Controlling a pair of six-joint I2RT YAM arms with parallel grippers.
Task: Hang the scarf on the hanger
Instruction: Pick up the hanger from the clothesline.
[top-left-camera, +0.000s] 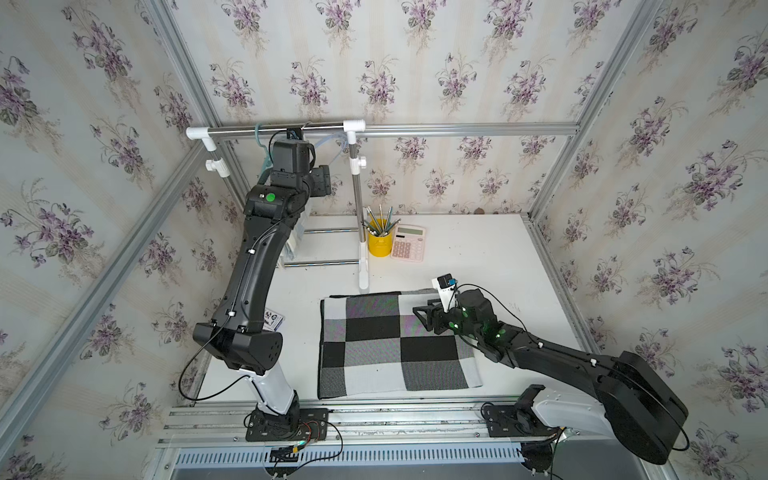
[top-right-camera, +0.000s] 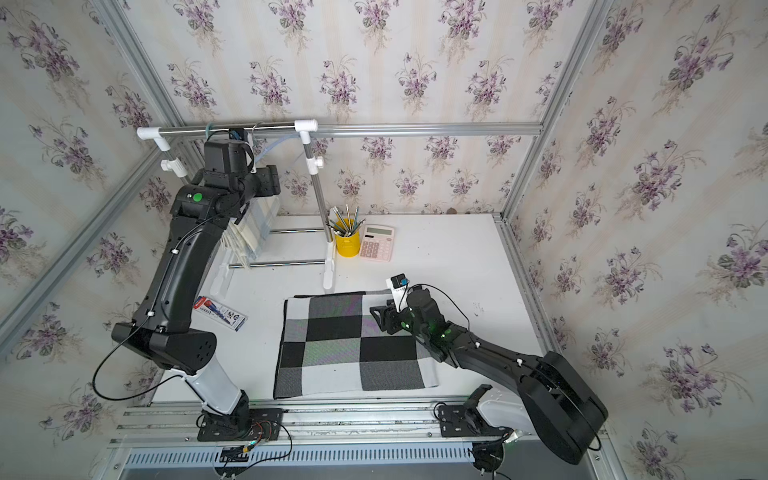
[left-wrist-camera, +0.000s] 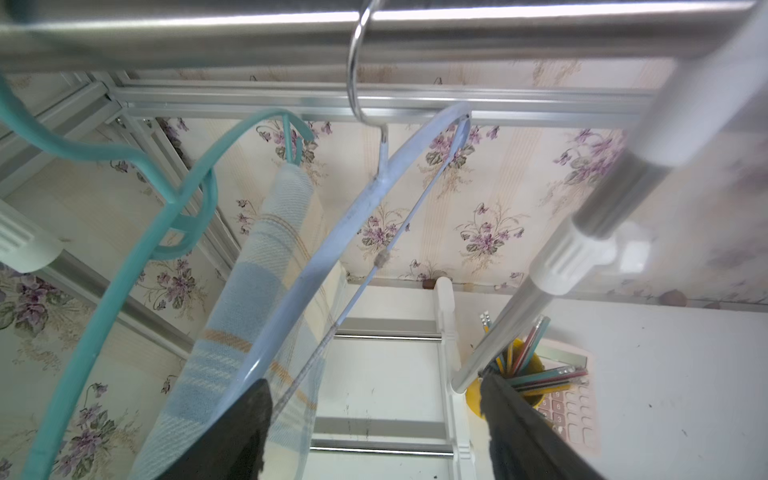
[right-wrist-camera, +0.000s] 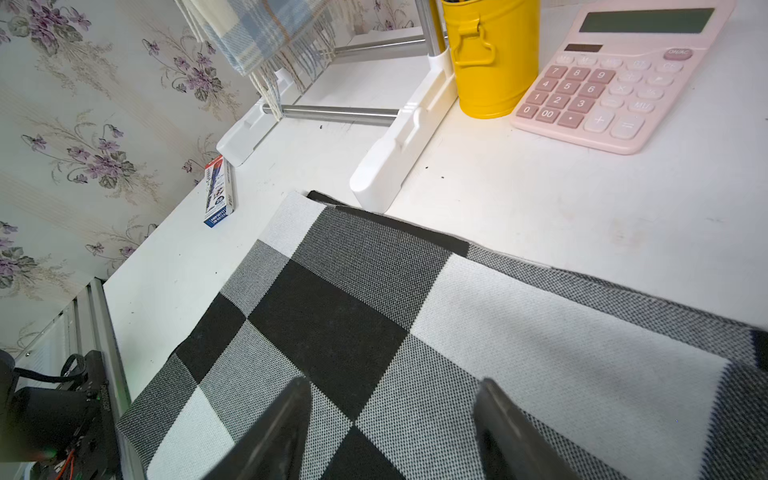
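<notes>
The scarf (top-left-camera: 395, 345) (top-right-camera: 353, 345) (right-wrist-camera: 374, 324), checked in black, white and grey, lies folded flat on the white table. My right gripper (top-left-camera: 426, 318) (top-right-camera: 380, 318) (right-wrist-camera: 392, 382) hovers open over its right part with nothing between the fingers. A pale blue hanger (left-wrist-camera: 332, 232) (top-right-camera: 270, 149) hangs by its metal hook from the steel rail (left-wrist-camera: 498, 25) (top-left-camera: 274, 129). My left gripper (left-wrist-camera: 374, 382) is raised just under the rail and stands open. One of its fingers (left-wrist-camera: 249, 419) is beside the hanger's lower end, not clamped on it.
A teal hanger (left-wrist-camera: 124, 282) beside the pale one carries a blue plaid scarf (left-wrist-camera: 249, 291) (top-right-camera: 257, 224). By the rack's white feet (right-wrist-camera: 399, 158) stand a yellow pencil cup (top-left-camera: 379, 243) (right-wrist-camera: 494, 62) and a pink calculator (top-left-camera: 408, 243) (right-wrist-camera: 615, 83). A pen box (top-right-camera: 222, 313) lies left of the scarf.
</notes>
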